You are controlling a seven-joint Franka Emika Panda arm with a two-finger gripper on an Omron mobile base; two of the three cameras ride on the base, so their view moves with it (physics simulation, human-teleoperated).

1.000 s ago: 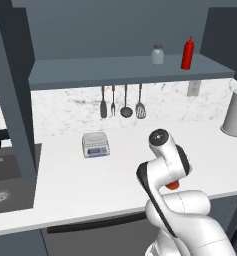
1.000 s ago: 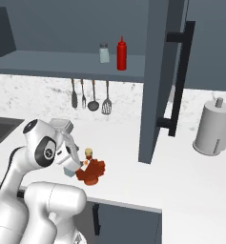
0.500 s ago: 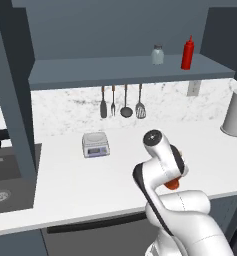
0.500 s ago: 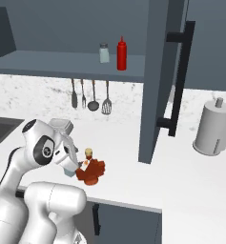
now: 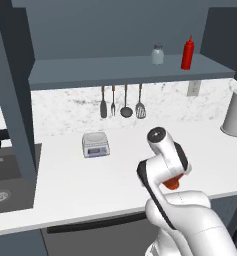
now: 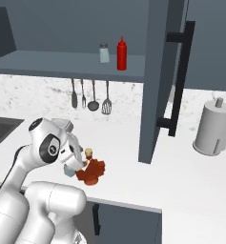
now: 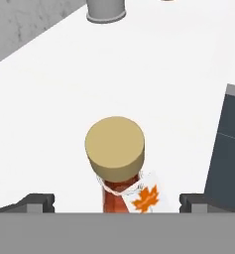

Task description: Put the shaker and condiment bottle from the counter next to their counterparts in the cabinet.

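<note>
Fingers [image 7: 114, 202] spread wide, gripping nothing; one tip at lower left and one at lower right of the hand view, with the condiment bottle [image 7: 120, 171] standing upright between them, clear of both. In the right base view the condiment bottle [image 6: 90, 170] sits at lower centre of frame on the table [image 6: 181, 176], near its front edge, just beside the gripper [image 6: 72, 159]; a small pale object pokes out under the hand, can't tell if it's the shaker. In the left base view only a red sliver of the bottle [image 5: 170, 183] shows behind the arm, lower right. Open white table [image 5: 70, 185] to the left of the arm, up to the scale [image 5: 95, 145] at centre left; sink [image 5: 2, 182] at the far left edge. Cabinet shelf [image 6: 62, 64] runs across the upper frame, mostly bare, with one shaker [image 6: 104, 53] and one red squeeze bottle [image 6: 121, 54] standing close together near its right end. Open cabinet door [image 6: 162, 81] hangs down right of centre, its lower edge close above the table, just to the right of the bottle. Counts: one leaf bottle, one squeeze bottle, one shaker on the shelf, four hanging utensils [image 6: 90, 95] on the backsplash, one paper towel holder [image 6: 213, 128] at far right, one scale.
</note>
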